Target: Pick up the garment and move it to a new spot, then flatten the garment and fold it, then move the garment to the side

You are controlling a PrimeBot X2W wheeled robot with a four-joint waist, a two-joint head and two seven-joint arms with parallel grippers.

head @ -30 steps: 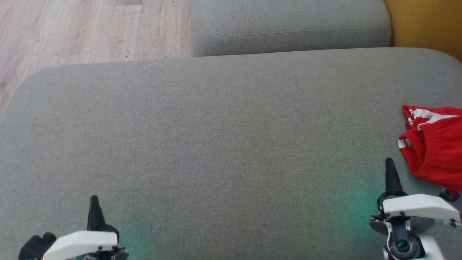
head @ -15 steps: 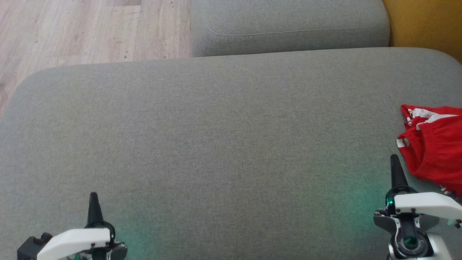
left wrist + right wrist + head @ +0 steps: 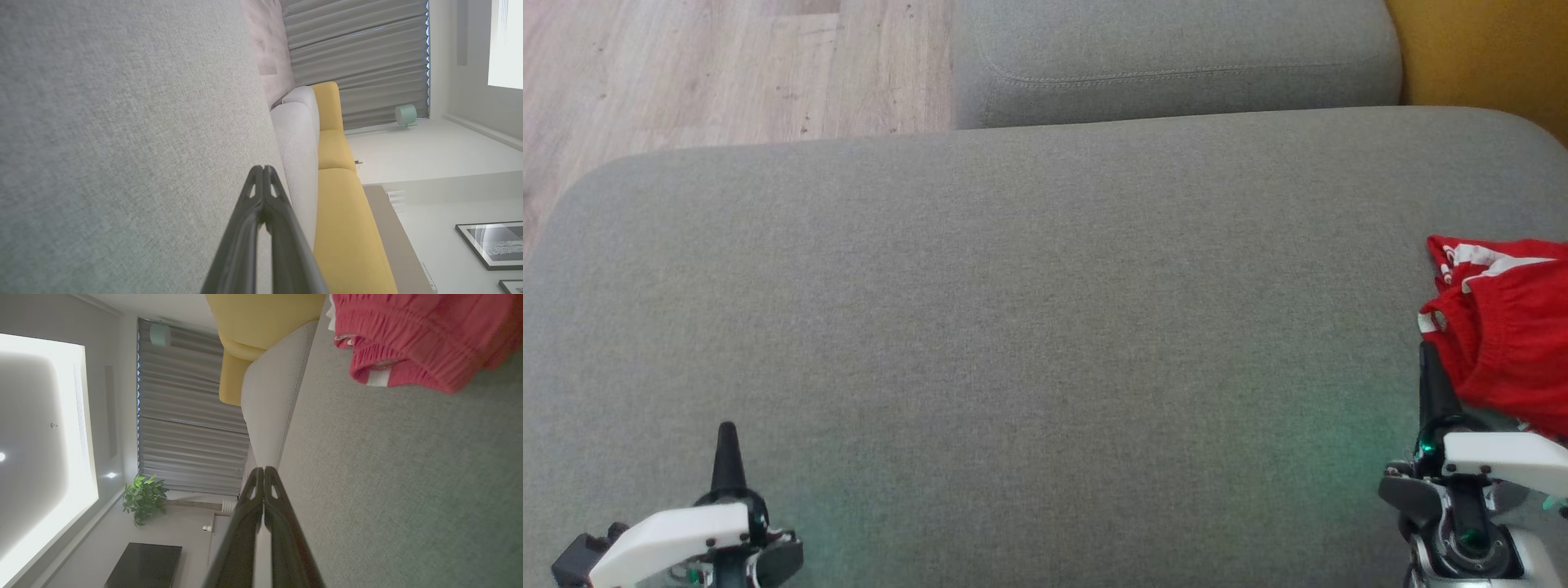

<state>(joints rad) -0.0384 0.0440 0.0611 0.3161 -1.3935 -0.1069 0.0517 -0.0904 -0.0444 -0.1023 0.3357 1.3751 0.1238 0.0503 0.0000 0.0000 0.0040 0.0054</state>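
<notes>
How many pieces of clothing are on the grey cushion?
1: a red garment with white trim, bunched at the right edge of the cushion, by the right pincer. It runs off frame, so more could be hidden.

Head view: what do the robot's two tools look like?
Both alike: the left tool and right tool are slim, black, tapering to a point, rising from a dark round collar under a white wedge-shaped cover. A green light glows near each wrist.
</notes>
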